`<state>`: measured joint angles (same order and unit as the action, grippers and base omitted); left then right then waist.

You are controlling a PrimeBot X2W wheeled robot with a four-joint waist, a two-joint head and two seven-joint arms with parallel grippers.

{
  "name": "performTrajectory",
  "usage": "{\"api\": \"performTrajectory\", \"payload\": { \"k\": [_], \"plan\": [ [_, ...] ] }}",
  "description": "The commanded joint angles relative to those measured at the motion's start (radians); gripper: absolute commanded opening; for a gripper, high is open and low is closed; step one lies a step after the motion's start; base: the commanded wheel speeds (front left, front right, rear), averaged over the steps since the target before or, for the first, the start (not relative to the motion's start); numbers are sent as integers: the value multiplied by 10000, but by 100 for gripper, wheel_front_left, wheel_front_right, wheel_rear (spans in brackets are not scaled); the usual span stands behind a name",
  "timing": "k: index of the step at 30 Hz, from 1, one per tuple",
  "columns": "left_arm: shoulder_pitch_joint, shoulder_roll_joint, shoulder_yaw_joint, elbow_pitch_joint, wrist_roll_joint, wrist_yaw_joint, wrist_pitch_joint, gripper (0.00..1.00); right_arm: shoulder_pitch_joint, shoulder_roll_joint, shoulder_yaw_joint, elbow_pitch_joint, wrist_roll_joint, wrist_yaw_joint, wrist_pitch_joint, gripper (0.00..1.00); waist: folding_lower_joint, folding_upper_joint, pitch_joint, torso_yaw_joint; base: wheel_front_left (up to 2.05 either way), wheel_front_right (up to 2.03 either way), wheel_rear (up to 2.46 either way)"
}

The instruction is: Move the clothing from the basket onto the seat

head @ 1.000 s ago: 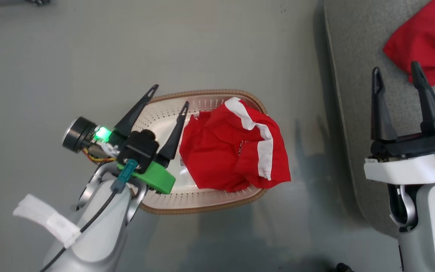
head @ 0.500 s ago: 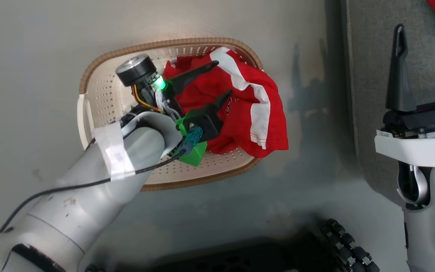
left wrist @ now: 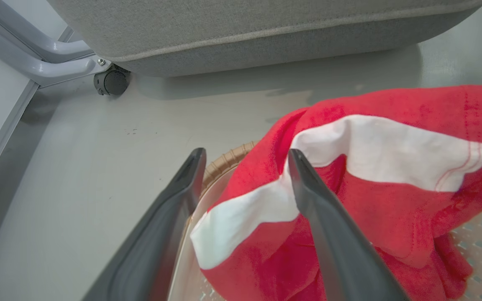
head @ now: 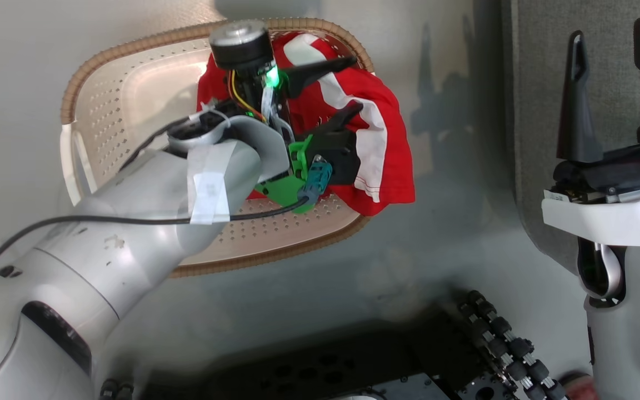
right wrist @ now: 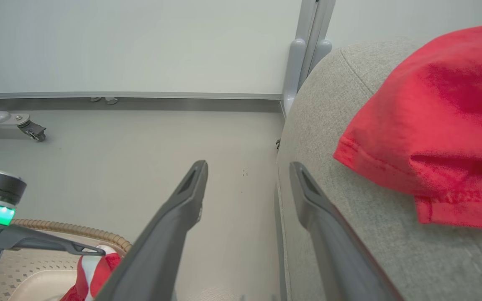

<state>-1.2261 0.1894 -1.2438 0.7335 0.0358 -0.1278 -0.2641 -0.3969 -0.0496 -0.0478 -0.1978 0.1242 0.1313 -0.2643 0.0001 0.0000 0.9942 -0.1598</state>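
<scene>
The cream basket (head: 120, 94) with a brown rim stands on the floor. A red garment with white stripes (head: 395, 161) lies in its right part and hangs over the rim. My left gripper (head: 356, 82) hovers open just above that garment; in the left wrist view its fingertips straddle the white stripe (left wrist: 257, 205) near the rim (left wrist: 228, 159). My right gripper (head: 609, 33) stands open and empty by the edge of the grey seat (head: 531, 55). A second red garment (right wrist: 433, 125) rests on the seat (right wrist: 349, 251).
My dark wheeled base (head: 498, 333) shows at the bottom of the head view. A grey frame leg with a caster (left wrist: 111, 81) stands beside the seat's corner. A wall and baseboard (right wrist: 140, 95) close the floor beyond the basket (right wrist: 69, 229).
The head camera has dipped and shifted. My left gripper has swung from the basket's left side across to above the striped garment, still open. The right gripper has come down and turned slightly, still open.
</scene>
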Motion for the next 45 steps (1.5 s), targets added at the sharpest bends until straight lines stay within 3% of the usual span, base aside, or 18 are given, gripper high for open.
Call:
{"api": "performTrajectory", "payload": {
  "k": [1,14,22,23,24,25,31,39,45],
  "plan": [
    [-224,89,-122,35,-25,-27,-4,100,-95,-17,59,39,59,-10,-1,100,-1,0,99,-100,0,0,0],
    [-308,-405,-380,1882,1103,-28,-4,100,-161,-17,304,36,175,-10,-1,100,-1,0,442,-449,0,0,0],
    [-930,-644,-385,2424,1252,-28,-4,100,-228,-17,416,12,88,-10,-1,100,-1,0,713,-464,0,0,0],
    [-977,-657,-383,2478,1266,-28,-4,46,-242,-17,424,6,79,-12,-1,100,-1,0,746,-470,0,0,0],
    [-1022,-664,-380,2504,1225,9,-4,13,-255,-17,425,1,71,-12,-1,100,-1,0,768,-473,0,0,0],
    [-986,-655,-379,2610,1191,17,-4,0,-251,-17,411,-3,66,-10,-1,100,-1,0,781,-467,0,0,0],
    [-624,-608,-332,2714,807,260,-4,0,-211,-15,231,9,-14,-10,-1,100,-1,0,755,-268,0,0,0],
    [360,-288,-20,1873,-88,791,-4,0,-277,-20,78,144,19,-10,-1,100,-1,0,242,311,0,0,0],
    [1467,-205,448,985,-1002,730,-4,0,-49,-21,21,373,-301,-12,-1,100,-1,0,-694,827,0,0,0]
  ]
}}
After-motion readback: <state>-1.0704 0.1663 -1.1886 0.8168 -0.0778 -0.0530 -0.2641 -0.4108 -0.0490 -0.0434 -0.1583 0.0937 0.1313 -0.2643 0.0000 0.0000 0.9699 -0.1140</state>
